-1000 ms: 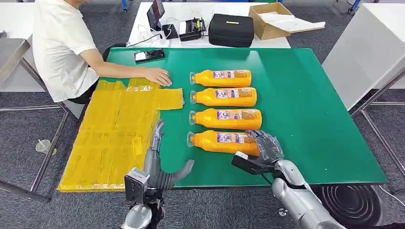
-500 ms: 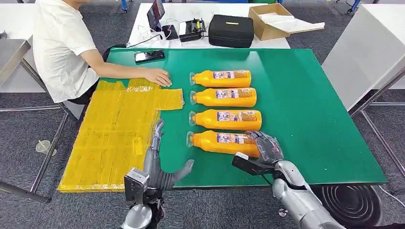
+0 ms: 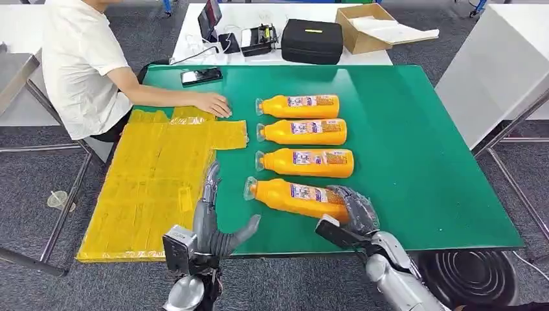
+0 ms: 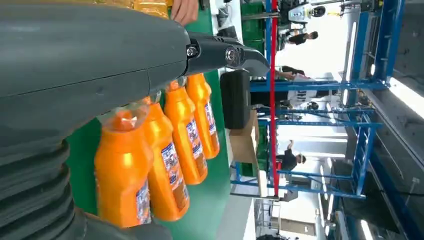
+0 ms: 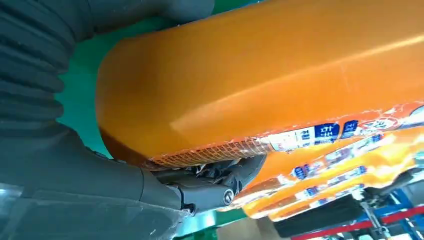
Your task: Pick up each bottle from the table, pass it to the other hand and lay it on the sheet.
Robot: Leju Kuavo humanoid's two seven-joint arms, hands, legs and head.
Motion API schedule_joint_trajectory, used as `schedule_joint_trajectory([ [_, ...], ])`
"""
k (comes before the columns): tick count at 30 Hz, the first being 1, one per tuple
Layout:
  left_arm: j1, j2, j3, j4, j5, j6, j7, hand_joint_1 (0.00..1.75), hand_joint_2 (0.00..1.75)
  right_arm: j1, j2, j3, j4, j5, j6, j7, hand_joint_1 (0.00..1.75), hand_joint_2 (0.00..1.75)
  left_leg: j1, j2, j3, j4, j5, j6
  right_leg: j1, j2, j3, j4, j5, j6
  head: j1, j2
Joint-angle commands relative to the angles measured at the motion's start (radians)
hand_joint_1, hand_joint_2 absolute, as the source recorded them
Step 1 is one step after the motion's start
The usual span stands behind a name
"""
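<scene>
Right robot hand (image 3: 353,210) gripped the orange plastic bottle's (image 3: 294,197) base end only; open left robot hand (image 3: 213,223) waited. I feared the cap end sagging, slipping.

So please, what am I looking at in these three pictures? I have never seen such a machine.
It is a humanoid robot. One picture looks down from its head; the other two come from cameras at its wrists. On the green table lie four orange bottles and a yellow sheet. The right hand grips the base of the nearest bottle, seen close up in its wrist picture. The left hand is open, holding nothing. A person sits beside the table, one hand at the sheet's edge.
</scene>
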Motion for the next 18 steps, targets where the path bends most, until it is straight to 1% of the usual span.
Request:
schedule_joint_trajectory([
  [1, -0.034, 0.011, 0.002, 0.044, 0.050, -0.032, 0.020, 0.00, 1.75, 0.053, 0.038, -0.040, -0.007, -0.035, 0.012, -0.015, 1.75, 1.75, 0.001, 0.000, 0.001, 0.000, -0.001, 0.000, 0.002, -0.002, 0.003, -0.001, -0.001, -0.005, 0.000, 0.000],
  [2, -0.029, 0.012, 0.016, 0.048, 0.138, -0.093, 0.061, 0.00, 1.75, 0.063, 0.060, -0.072, -0.030, -0.089, 0.010, -0.061, 1.75, 1.75, 0.001, -0.001, 0.001, 0.000, 0.000, 0.000, 0.001, -0.002, 0.002, -0.001, -0.001, -0.004, 0.000, 0.000],
  [3, -0.025, 0.015, 0.020, 0.053, 0.191, -0.130, 0.077, 0.00, 1.75, 0.073, 0.079, -0.096, -0.056, -0.125, 0.002, -0.091, 1.75, 1.75, 0.001, 0.000, 0.001, 0.000, -0.001, 0.000, 0.002, -0.001, 0.002, -0.001, -0.001, -0.003, 0.000, 0.000],
  [4, -0.021, 0.019, 0.021, 0.055, 0.209, -0.142, 0.072, 0.00, 1.75, 0.079, 0.094, -0.112, -0.078, -0.142, -0.011, -0.103, 1.75, 1.75, 0.001, 0.000, 0.001, -0.001, 0.000, 0.000, 0.001, -0.001, 0.001, -0.001, 0.000, -0.003, 0.000, 0.000],
  [5, -0.017, 0.023, 0.021, 0.052, 0.214, -0.145, 0.060, 0.00, 1.75, 0.084, 0.107, -0.128, -0.095, -0.154, -0.030, -0.110, 1.75, 1.75, 0.001, 0.001, 0.001, 0.000, -0.001, -0.001, 0.002, -0.001, 0.002, -0.001, -0.001, -0.004, 0.000, 0.000],
  [6, -0.005, 0.027, 0.024, 0.034, 0.216, -0.136, 0.032, 0.00, 1.75, 0.094, 0.124, -0.151, -0.118, -0.174, -0.051, -0.118, 1.75, 1.75, 0.002, 0.001, 0.002, 0.000, -0.002, -0.001, 0.003, -0.001, 0.003, -0.001, -0.001, -0.006, 0.001, 0.000],
  [7, 0.008, 0.028, 0.032, 0.007, 0.210, -0.117, 0.001, 0.00, 1.75, 0.104, 0.139, -0.178, -0.139, -0.201, -0.071, -0.127, 1.75, 1.75, 0.000, 0.001, -0.001, -0.001, 0.000, -0.001, 0.001, 0.000, 0.000, -0.001, 0.000, -0.003, 0.000, 0.000],
  [8, 0.022, 0.030, 0.037, -0.020, 0.182, -0.077, -0.032, 0.00, 1.75, 0.118, 0.150, -0.199, -0.159, -0.221, -0.084, -0.134, 1.75, 1.75, 0.001, 0.002, -0.001, -0.001, -0.001, -0.001, 0.001, 0.001, 0.000, 0.000, -0.001, -0.004, 0.001, 0.000],
  [10, 0.042, 0.038, 0.039, -0.064, 0.154, -0.026, -0.045, 0.00, 1.75, 0.144, 0.159, -0.222, -0.198, -0.236, -0.107, -0.143, 1.75, 1.75, 0.000, 0.002, -0.003, 0.000, -0.001, -0.001, 0.001, 0.001, -0.002, 0.000, -0.001, -0.003, 0.000, 0.000],
  [11, 0.060, 0.046, 0.043, -0.086, 0.154, 0.003, -0.023, 0.00, 1.75, 0.173, 0.167, -0.238, -0.236, -0.242, -0.125, -0.152, 1.75, 1.75, 0.002, 0.004, 0.000, 0.001, -0.004, -0.001, 0.003, 0.002, 0.001, 0.001, -0.003, -0.007, 0.000, 0.000],
  [12, 0.077, 0.051, 0.053, -0.087, 0.186, -0.002, 0.009, 0.00, 1.75, 0.200, 0.175, -0.248, -0.269, -0.253, -0.135, -0.158, 1.75, 1.75, 0.001, 0.001, -0.004, 0.000, -0.002, -0.001, 0.001, 0.000, -0.001, 0.001, -0.002, -0.004, 0.000, 0.000],
  [13, 0.085, 0.055, 0.054, -0.081, 0.217, -0.026, 0.033, 0.00, 1.75, 0.214, 0.180, -0.250, -0.289, -0.259, -0.143, -0.164, 1.75, 1.75, 0.001, 0.000, -0.005, 0.000, -0.001, -0.001, 0.001, 0.000, -0.002, 0.000, -0.002, -0.003, 0.000, 0.000],
  [14, 0.096, 0.059, 0.062, -0.069, 0.289, -0.079, 0.089, 0.00, 1.75, 0.220, 0.201, -0.256, -0.302, -0.294, -0.140, -0.184, 1.75, 1.75, 0.002, 0.002, -0.001, 0.001, -0.005, -0.001, 0.003, 0.000, 0.002, 0.001, -0.005, -0.007, 0.000, 0.000],
  [15, 0.103, 0.061, 0.062, -0.057, 0.307, -0.096, 0.088, 0.00, 1.75, 0.217, 0.211, -0.246, -0.301, -0.292, -0.140, -0.184, 1.75, 1.75, 0.001, 0.001, -0.004, -0.001, -0.002, -0.001, 0.001, 0.000, -0.002, 0.000, -0.002, -0.004, 0.001, 0.000],
  [17, 0.101, 0.064, 0.054, -0.031, 0.360, -0.138, 0.108, 0.00, 1.75, 0.201, 0.233, -0.227, -0.284, -0.305, -0.149, -0.184, 1.75, 1.75, 0.001, 0.003, -0.004, -0.001, -0.003, -0.001, 0.001, 0.002, -0.001, 0.000, -0.003, -0.004, 0.000, 0.000],
  [18, 0.099, 0.074, 0.036, -0.017, 0.397, -0.148, 0.174, 0.00, 1.75, 0.201, 0.253, -0.218, -0.278, -0.337, -0.166, -0.202, 1.75, 1.75, 0.000, 0.003, -0.005, -0.001, -0.002, -0.001, 0.001, 0.003, -0.003, 0.000, -0.003, -0.002, 0.001, 0.000],
])
